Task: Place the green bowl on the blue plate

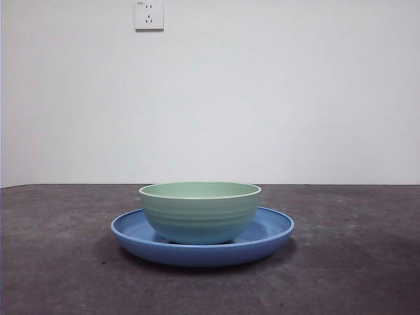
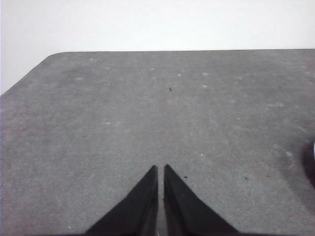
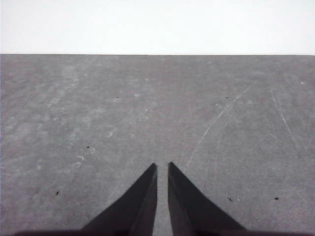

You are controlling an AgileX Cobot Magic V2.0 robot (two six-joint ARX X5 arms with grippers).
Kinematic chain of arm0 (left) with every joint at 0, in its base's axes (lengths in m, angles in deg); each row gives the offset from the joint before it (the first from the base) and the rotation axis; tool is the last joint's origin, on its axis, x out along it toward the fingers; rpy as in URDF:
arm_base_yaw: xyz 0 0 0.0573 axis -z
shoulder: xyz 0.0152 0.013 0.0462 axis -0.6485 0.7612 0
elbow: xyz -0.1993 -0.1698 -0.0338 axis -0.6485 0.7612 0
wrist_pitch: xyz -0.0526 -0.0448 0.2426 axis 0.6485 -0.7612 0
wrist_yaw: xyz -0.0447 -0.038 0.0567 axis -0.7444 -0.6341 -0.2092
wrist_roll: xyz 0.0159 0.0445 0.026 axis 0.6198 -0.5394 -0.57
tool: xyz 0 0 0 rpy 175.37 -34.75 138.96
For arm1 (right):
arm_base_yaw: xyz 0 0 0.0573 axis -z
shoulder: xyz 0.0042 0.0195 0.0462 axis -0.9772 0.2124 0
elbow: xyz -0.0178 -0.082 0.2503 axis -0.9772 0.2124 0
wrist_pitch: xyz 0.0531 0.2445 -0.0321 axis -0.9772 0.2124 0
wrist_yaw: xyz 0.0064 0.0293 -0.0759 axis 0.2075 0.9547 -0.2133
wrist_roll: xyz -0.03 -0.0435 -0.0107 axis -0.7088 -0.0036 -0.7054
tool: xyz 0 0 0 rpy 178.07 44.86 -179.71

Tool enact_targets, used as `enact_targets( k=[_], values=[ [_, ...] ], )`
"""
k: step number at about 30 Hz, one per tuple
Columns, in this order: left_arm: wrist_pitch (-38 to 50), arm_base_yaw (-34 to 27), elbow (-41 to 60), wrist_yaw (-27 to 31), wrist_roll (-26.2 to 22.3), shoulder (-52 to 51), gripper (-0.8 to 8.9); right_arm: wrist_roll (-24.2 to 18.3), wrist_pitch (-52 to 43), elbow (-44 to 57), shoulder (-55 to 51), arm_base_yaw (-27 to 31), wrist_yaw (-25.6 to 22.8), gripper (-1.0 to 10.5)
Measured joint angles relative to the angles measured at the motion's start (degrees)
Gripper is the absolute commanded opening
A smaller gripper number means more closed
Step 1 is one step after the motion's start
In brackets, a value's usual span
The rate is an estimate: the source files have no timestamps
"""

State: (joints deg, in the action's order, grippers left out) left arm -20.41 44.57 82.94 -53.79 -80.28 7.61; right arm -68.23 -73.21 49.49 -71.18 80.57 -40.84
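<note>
The green bowl (image 1: 200,211) stands upright in the middle of the blue plate (image 1: 269,231), on the dark table in the front view. No arm shows in that view. In the left wrist view my left gripper (image 2: 161,168) hangs over bare table, jaws shut with nothing between them. At that picture's right edge a sliver of the plate (image 2: 313,147) and its shadow show. My right gripper (image 3: 162,166) is likewise shut and empty over bare table in the right wrist view, with neither bowl nor plate in sight.
The dark grey tabletop (image 1: 59,262) stretches to a white wall (image 1: 262,98) with a power socket (image 1: 149,14) high up. The table's rounded far corner (image 2: 49,56) shows in the left wrist view.
</note>
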Motion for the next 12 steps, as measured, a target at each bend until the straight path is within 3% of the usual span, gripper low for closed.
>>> enact_targets(
  k=[12],
  values=[
    [0.0,0.0,0.0,0.0,0.0,0.0,0.2,-0.5,1.0,0.0,0.0,-2.0,-0.2,0.3]
  ],
)
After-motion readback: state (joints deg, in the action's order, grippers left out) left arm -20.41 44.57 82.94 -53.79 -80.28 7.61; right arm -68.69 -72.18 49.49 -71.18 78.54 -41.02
